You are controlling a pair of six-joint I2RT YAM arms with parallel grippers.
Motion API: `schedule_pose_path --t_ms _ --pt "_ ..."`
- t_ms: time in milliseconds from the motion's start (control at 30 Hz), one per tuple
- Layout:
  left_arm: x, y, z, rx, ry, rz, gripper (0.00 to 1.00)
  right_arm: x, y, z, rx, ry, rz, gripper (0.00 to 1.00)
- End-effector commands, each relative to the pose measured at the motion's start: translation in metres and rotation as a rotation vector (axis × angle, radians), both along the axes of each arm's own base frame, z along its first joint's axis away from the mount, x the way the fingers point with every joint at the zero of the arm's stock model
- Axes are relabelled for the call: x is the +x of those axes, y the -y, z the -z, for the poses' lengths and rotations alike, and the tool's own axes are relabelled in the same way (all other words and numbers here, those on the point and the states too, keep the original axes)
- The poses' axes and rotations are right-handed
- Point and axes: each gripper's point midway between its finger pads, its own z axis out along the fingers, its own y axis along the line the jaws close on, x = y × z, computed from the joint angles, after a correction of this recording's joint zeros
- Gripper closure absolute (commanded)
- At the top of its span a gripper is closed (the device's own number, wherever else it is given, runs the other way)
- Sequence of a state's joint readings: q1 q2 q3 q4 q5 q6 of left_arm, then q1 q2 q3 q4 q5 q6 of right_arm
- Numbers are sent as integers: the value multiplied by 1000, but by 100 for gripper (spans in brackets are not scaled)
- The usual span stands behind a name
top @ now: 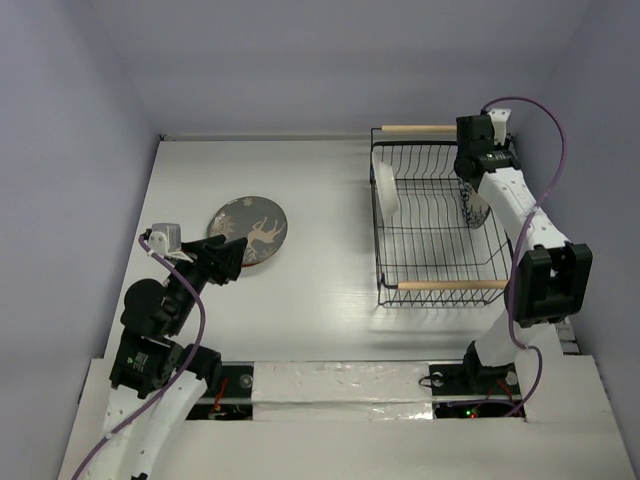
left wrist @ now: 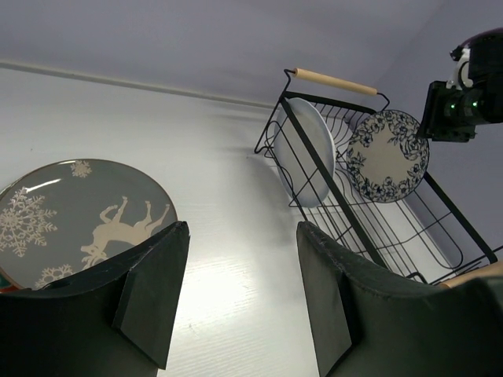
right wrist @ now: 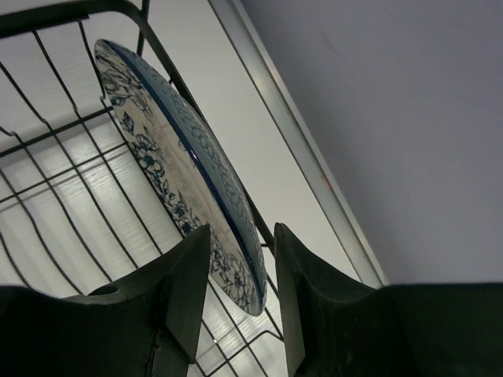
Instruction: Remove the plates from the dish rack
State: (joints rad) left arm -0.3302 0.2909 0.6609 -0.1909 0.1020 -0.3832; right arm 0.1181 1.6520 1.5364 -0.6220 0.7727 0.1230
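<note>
The black wire dish rack (top: 430,240) with two wooden handles stands at the right. A plain white plate (top: 387,190) stands on edge at its left end, and a white plate with blue flowers (top: 474,205) stands at its right end. My right gripper (top: 472,185) is over the floral plate; in the right wrist view the gripper (right wrist: 242,236) is open, with the plate's (right wrist: 165,149) rim between the fingers. A teal-green plate with a reindeer (top: 252,228) lies flat on the table at the left, a red edge (left wrist: 8,279) showing under it. My left gripper (left wrist: 242,228) is open and empty just in front of it.
Lavender walls enclose the table on the left, back and right. The rack's right side is close to the right wall, with a metal strip (right wrist: 314,173) along the table edge there. A purple cable (top: 545,150) loops above the right arm.
</note>
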Motion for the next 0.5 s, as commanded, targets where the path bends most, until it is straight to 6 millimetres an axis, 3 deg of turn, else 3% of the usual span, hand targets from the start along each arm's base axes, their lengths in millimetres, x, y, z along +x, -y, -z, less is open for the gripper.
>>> schedule_pose_path --t_ms 0,267,467 --pt "1 1 -12 -13 50 5 46 2 9 -20 -53 21 31 56" --pt "1 1 -10 -11 44 3 46 5 18 -5 -65 -22 50 57" --pt "2 2 -9 -9 38 3 46 4 20 4 -80 -41 62 73"
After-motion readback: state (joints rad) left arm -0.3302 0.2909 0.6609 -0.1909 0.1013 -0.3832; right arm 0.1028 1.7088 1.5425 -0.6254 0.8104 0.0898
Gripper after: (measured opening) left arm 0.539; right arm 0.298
